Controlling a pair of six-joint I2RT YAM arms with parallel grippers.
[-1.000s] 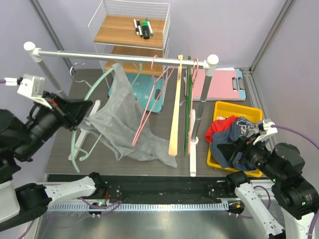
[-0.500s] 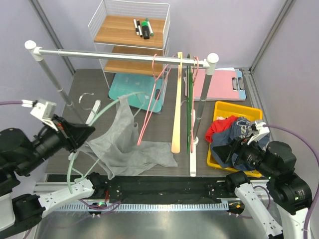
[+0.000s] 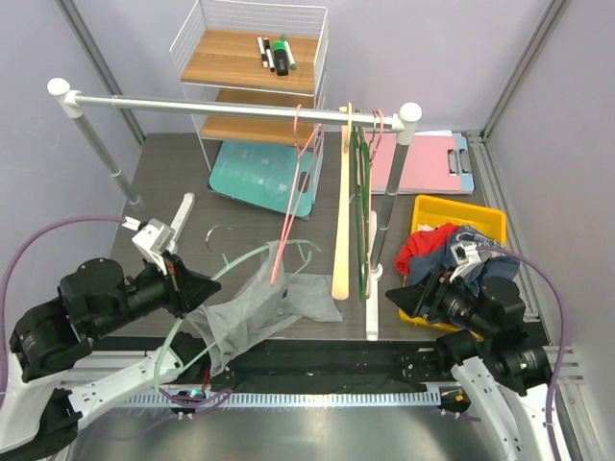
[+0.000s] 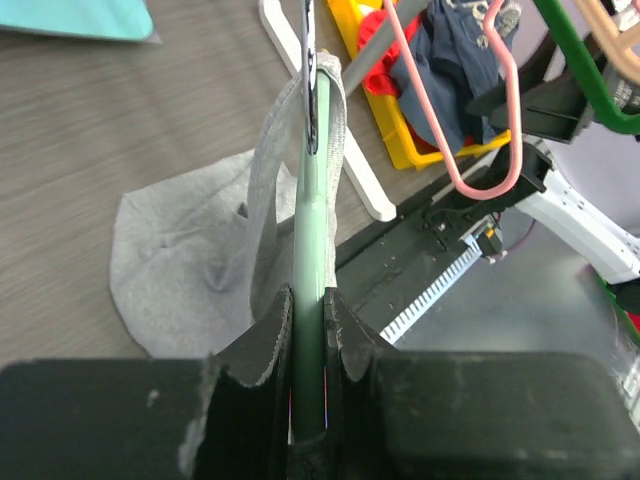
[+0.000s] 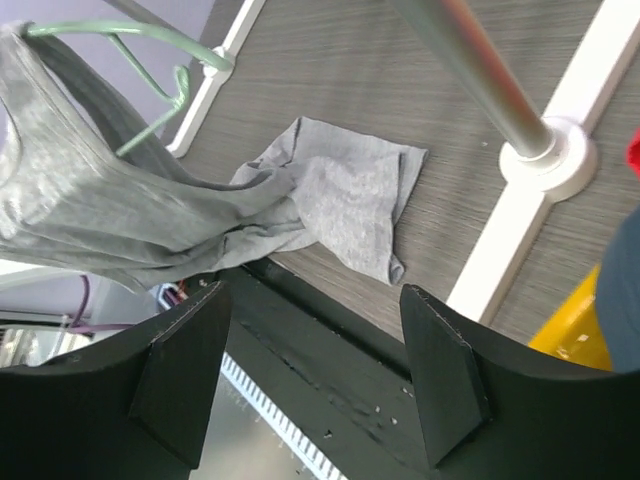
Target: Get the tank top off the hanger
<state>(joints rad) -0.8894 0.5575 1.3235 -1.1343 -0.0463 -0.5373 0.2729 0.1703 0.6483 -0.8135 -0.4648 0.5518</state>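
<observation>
- In the left wrist view, the lower end of the mint-green hanger (image 4: 311,230) is hidden between the fingers of the left gripper (image 4: 308,297).
- The tank top (image 5: 90,200) is cut off by the left edge of the right wrist view.
- There, only a corner of the yellow bin (image 5: 575,325) shows.
- From above, the right arm (image 3: 490,307) covers part of the clothes (image 3: 452,245).
- The shelf markers (image 3: 274,53) are too small to read.

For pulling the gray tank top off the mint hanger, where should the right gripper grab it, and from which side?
I would take the tank top by its loose hem, lying flat on the table nearest the right gripper. Come in low from the right with open fingers: that end is free cloth, while the upper part drapes over the hanger clamped by the left gripper.
</observation>
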